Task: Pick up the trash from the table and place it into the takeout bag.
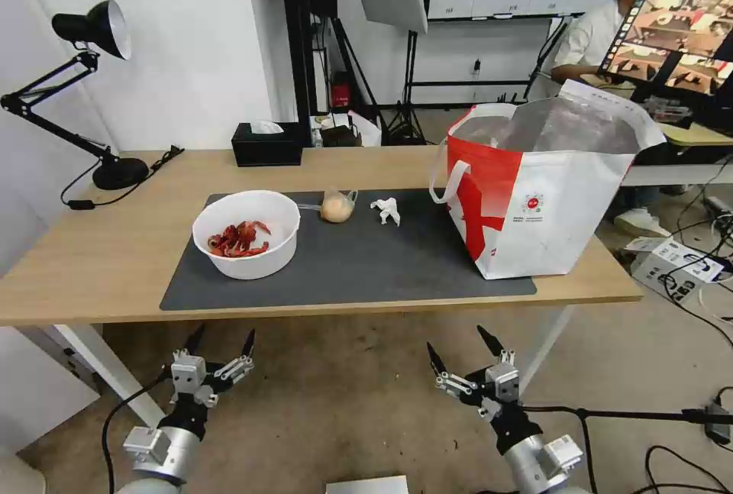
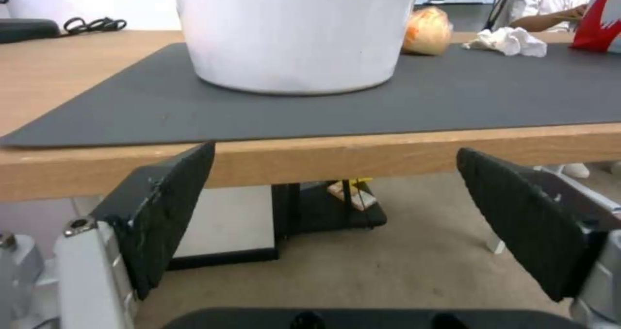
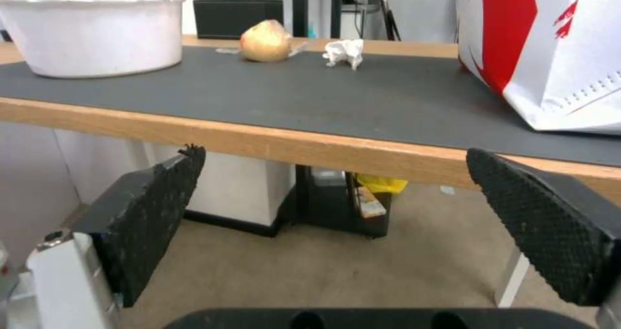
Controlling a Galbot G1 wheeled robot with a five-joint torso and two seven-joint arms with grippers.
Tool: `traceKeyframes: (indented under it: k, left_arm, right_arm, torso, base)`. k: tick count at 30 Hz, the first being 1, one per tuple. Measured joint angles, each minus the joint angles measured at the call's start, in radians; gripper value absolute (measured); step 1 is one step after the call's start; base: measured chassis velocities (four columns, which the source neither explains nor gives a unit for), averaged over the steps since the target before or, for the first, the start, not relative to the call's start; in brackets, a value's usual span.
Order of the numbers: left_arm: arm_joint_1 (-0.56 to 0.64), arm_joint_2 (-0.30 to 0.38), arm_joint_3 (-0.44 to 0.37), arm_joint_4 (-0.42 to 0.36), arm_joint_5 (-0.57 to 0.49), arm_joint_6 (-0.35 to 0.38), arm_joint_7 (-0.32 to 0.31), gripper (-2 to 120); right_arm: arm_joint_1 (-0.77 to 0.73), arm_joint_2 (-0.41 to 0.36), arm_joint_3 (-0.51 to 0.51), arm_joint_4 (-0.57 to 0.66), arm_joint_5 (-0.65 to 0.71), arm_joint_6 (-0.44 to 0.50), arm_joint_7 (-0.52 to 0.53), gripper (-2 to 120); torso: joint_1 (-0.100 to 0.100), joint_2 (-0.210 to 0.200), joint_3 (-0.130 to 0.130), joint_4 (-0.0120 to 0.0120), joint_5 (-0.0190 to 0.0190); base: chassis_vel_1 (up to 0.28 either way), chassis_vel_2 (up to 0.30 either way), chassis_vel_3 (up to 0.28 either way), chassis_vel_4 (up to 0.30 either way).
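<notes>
A white round bowl [image 1: 246,233] with red crayfish shells stands on the left of the dark mat [image 1: 359,269]. To the right of it lie a small clear bag with a yellowish lump [image 1: 337,206] and a crumpled white tissue [image 1: 386,210]. The takeout bag [image 1: 544,187], white with a red panel and foil lining, stands open at the table's right end. Both grippers are in front of the table's front edge, open and empty: left gripper [image 1: 221,342] in front of the bowl, right gripper [image 1: 460,348] in front of the mat's right part. The wrist views show the bowl [image 2: 294,33], the lump bag [image 3: 265,41], the tissue [image 3: 344,52] and the takeout bag [image 3: 550,52].
A black tissue box [image 1: 267,144] sits at the table's back edge and a black desk lamp [image 1: 84,97] at the back left. Cables and boxes lie on the floor at right. A seated person and a monitor are behind the takeout bag.
</notes>
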Motion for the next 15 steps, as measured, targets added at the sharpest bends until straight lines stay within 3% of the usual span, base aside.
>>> traceKeyframes:
  k: [9,15]
  left_arm:
    - [-0.002,0.007,-0.003,-0.002,-0.004,0.000,0.000,100]
    - [0.001,0.007,-0.013,-0.017,-0.006,0.000,0.000,100]
  right_arm:
    - [0.061,-0.034,-0.042,0.031,0.014,-0.048,0.020,100]
    - [0.353,-0.134,-0.184,0.039,0.105,-0.191,0.081,100]
  torso:
    - [0.000,0.000,0.000,-0.0002,0.0000]
    - [0.000,0.000,0.000,0.0003,0.0000]
  base:
    - [0.000,0.000,0.000,0.000]
    - [0.000,0.000,0.000,0.000]
